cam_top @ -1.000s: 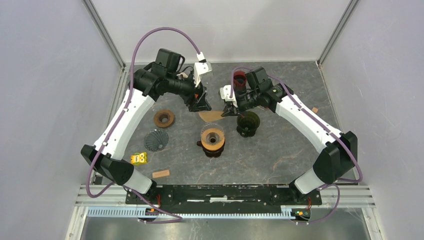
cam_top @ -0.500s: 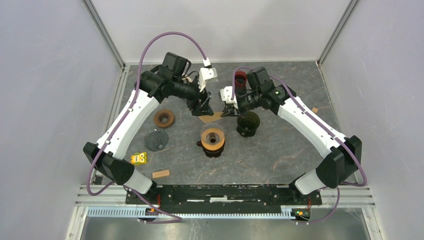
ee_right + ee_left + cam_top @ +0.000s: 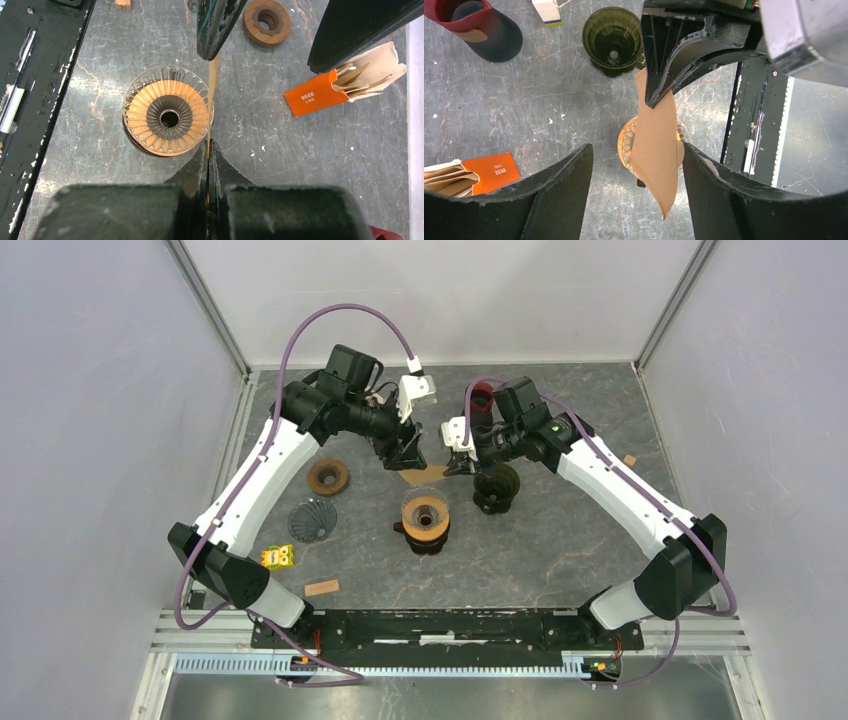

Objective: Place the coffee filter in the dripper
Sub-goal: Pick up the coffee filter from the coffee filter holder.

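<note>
The coffee filter [image 3: 656, 150] is a flat brown paper cone hanging point down. My right gripper [image 3: 208, 150] is shut on its upper edge, and in the right wrist view the filter [image 3: 212, 75] shows edge-on. My left gripper [image 3: 638, 200] is open with its fingers on either side of the filter, the paper close to the right finger [image 3: 719, 190]. The amber glass dripper [image 3: 426, 515] stands on a dark base just below and in front of the filter, its bowl [image 3: 167, 117] empty. From above, the filter [image 3: 425, 476] hangs between both grippers.
A dark green dripper [image 3: 496, 485] stands right of the amber one and a red cup [image 3: 481, 397] behind it. An orange filter packet [image 3: 345, 82], a brown ring [image 3: 328, 476], a dark ribbed cone [image 3: 312, 520], a yellow piece [image 3: 278, 557] and a wooden block [image 3: 321, 588] lie to the left.
My left gripper has barely moved, its open jaws still around the hanging filter, and they have narrowed slightly. The right gripper has kept hold of the filter almost in place.
</note>
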